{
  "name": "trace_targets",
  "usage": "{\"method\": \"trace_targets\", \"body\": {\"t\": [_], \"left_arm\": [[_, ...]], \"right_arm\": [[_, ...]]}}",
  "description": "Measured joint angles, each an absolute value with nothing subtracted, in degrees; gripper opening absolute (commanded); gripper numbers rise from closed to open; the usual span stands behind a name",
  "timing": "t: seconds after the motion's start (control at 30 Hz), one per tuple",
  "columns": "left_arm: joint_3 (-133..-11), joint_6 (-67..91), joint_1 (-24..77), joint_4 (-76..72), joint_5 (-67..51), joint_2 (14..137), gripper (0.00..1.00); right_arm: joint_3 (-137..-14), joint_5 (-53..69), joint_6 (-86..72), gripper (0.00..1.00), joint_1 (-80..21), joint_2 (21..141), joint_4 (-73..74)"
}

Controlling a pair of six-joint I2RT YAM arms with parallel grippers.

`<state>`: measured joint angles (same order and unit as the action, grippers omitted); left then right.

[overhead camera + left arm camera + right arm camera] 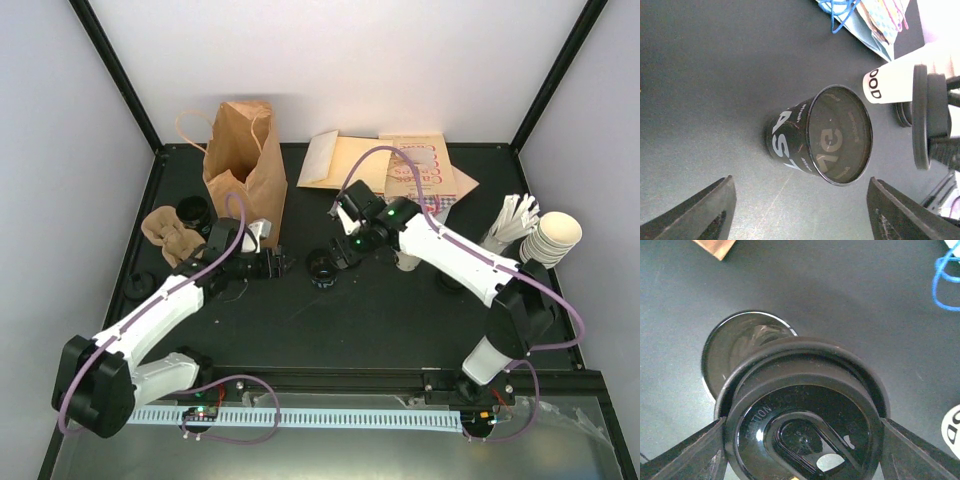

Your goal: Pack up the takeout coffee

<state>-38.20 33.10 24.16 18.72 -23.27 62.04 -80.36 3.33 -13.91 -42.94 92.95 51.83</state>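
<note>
Left jaws stand apart, nothing between them. The black cup stands upright on the surface just ahead of their gap, touched by neither finger. Right jaws are clamped on the black lid, one finger on each side of its rim. The lid hangs above the black cup's mouth, a little off centre. The white cup, lidless, stands just beside the right jaws, beyond the black cup from the left jaws.
</note>
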Motion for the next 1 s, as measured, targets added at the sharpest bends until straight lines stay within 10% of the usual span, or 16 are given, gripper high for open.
{"method": "trace_targets", "body": {"t": [0.47, 1.0], "left_arm": [[-34.52, 38.15, 21.06, 8.12, -31.0, 70.17, 0.36], [-34.37, 38.41, 20.95, 2.94, -34.54, 80.2, 0.3]], "right_arm": [[-82.59, 2.15, -13.82, 0.8, -48.03, 99.59, 50.68], [-87.46, 0.1, -12.49, 0.8, -50.52, 104.47, 51.18]]}}
